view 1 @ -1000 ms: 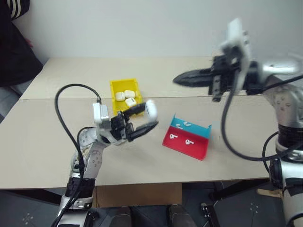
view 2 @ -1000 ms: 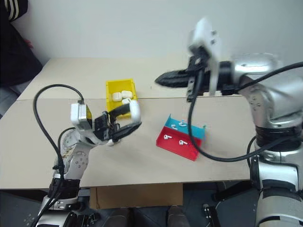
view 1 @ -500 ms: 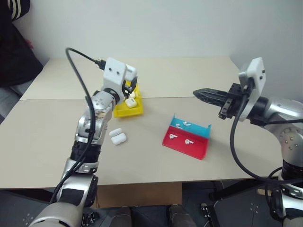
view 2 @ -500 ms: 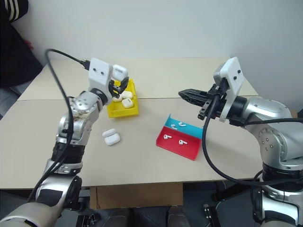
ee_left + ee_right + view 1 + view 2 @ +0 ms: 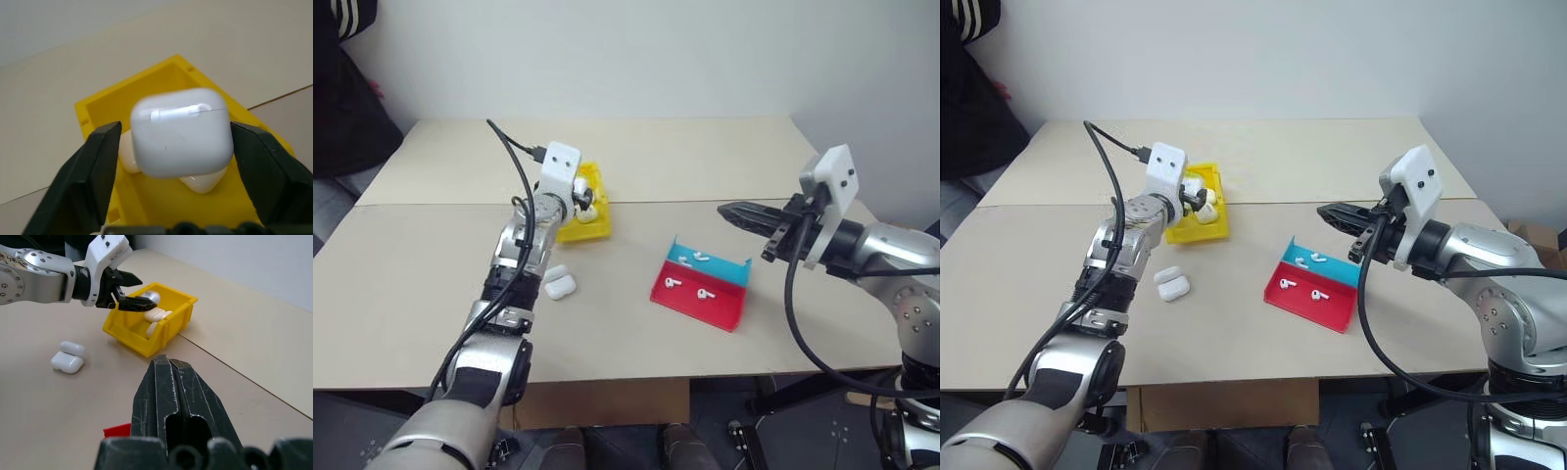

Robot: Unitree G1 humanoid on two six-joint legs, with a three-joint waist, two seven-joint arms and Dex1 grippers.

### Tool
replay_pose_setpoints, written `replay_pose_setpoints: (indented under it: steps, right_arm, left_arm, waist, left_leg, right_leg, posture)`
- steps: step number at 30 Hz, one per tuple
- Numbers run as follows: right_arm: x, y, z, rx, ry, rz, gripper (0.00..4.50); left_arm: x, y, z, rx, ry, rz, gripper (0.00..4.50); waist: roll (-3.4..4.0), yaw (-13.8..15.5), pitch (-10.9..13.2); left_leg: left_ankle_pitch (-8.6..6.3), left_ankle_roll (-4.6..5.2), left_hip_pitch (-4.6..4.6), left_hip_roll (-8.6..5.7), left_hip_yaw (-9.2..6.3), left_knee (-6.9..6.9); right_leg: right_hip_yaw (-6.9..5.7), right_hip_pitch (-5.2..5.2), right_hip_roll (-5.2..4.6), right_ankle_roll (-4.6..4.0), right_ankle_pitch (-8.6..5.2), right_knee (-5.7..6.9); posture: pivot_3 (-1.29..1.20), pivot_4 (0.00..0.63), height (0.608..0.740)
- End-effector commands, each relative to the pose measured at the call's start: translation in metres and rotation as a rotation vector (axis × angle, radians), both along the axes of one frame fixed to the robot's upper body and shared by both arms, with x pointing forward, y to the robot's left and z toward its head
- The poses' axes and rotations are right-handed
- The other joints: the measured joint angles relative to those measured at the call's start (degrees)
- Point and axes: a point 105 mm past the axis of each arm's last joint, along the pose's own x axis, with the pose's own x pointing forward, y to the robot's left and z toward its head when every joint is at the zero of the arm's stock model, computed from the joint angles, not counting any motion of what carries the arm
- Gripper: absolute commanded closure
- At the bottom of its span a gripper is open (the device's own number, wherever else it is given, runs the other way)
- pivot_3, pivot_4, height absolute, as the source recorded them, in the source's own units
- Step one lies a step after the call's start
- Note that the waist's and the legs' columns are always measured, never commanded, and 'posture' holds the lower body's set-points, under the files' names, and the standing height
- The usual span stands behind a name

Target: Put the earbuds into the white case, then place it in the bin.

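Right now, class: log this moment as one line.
left gripper: jaws open, white case between them over yellow bin | right gripper: shut, empty | earbuds: in red-and-blue tray

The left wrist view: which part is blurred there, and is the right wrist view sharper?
In the left wrist view, the white case between the open fingers looks soft with a glare streak; the bin is clearer. In the right wrist view, the shut right gripper is sharp.

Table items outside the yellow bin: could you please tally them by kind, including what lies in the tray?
White cases: 2
Earbuds: 4
Red-and-blue tray: 1
Total: 7
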Motion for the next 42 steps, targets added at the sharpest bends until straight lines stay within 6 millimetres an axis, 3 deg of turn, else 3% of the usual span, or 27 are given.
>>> replay_pose_setpoints:
  steps: [1,4,10,14,18,22,29,34,42]
  right_arm:
    - [-0.004,-0.001,0.007,-0.016,-0.038,-0.012,4.50]
    - [-0.004,-0.001,0.004,-0.032,-0.030,-0.015,4.50]
    - [-0.006,-0.004,-0.003,-0.086,-0.044,-0.021,4.50]
    - [-0.017,-0.008,-0.012,-0.190,-0.095,0.016,4.50]
    - [-0.040,-0.019,-0.030,-0.310,-0.195,0.102,4.50]
    - [-0.059,-0.040,-0.046,-0.439,-0.166,0.195,4.50]
    - [-0.064,-0.084,-0.054,-0.542,-0.073,0.144,4.50]
    - [-0.071,-0.094,-0.057,-0.575,-0.051,0.147,4.50]
    - [-0.072,-0.090,-0.059,-0.564,-0.040,0.153,4.50]
  left_arm:
    - [0.002,-0.006,0.020,0.020,-0.075,-0.017,0.08]
    - [0.000,-0.007,0.024,0.016,-0.131,-0.017,0.08]
    - [-0.021,-0.005,0.044,-0.312,-0.232,-0.204,0.08]
    - [-0.044,0.000,0.042,-0.282,-0.245,-0.340,0.08]
    - [-0.094,0.008,0.035,-0.221,-0.222,-0.585,0.08]
    - [-0.152,0.026,0.019,-0.174,-0.116,-0.805,0.08]
    - [-0.211,0.063,-0.010,-0.089,0.074,-0.859,0.08]
    - [-0.227,0.073,-0.013,-0.077,0.124,-0.861,0.08]
    - [-0.229,0.072,-0.005,-0.089,0.119,-0.886,0.08]
  waist:
    - [0.00,-0.02,0.00]
    - [0.00,0.02,0.00]
    - [0.00,-0.14,0.00]
    - [0.01,-0.18,0.00]
    - [0.01,-0.24,-0.01]
    - [0.01,-0.47,-0.01]
    - [-0.03,-0.27,-0.05]
    - [-0.05,0.11,-0.05]
    - [-0.05,0.05,-0.06]
  left_leg:
    - [0.00,0.00,0.00,0.00,0.00,0.00]
    - [0.00,0.00,-0.02,0.00,0.00,0.00]
    - [0.00,0.00,-0.01,-0.01,0.01,-0.01]
    - [0.00,0.00,0.01,0.00,0.02,-0.01]
    - [-0.01,0.00,0.04,0.00,0.02,-0.01]
    - [-0.01,-0.01,0.12,0.01,0.10,-0.02]
    - [0.02,-0.03,0.61,0.12,0.22,0.02]
    - [0.01,-0.03,0.50,0.12,0.24,0.01]
    - [0.01,-0.03,0.52,0.13,0.25,0.01]
  right_leg:
    - [0.00,0.00,0.00,0.00,0.00,0.00]
    - [0.00,-0.01,-0.01,-0.05,0.03,-0.02]
    - [0.01,0.00,-0.04,-0.25,0.15,-0.01]
    - [0.01,0.00,-0.03,-0.23,0.14,0.01]
    - [0.00,0.04,-0.03,-0.09,0.05,-0.01]
    - [0.03,0.07,-0.06,0.03,-0.03,0.01]
    - [0.05,0.34,-0.05,-0.32,-0.33,0.07]
    - [0.05,0.26,-0.06,-0.36,-0.38,0.06]
    - [0.06,0.25,-0.05,-0.36,-0.38,0.06]
  posture:
    - [0.00,0.150,0.740]
    - [0.00,0.150,0.740]
    - [0.00,0.150,0.740]
    - [0.00,0.150,0.740]
    - [0.00,0.150,0.740]
    - [0.00,0.150,0.740]
    - [0.00,0.150,0.740]
    - [0.00,0.150,0.740]
    - [0.00,0.150,0.740]
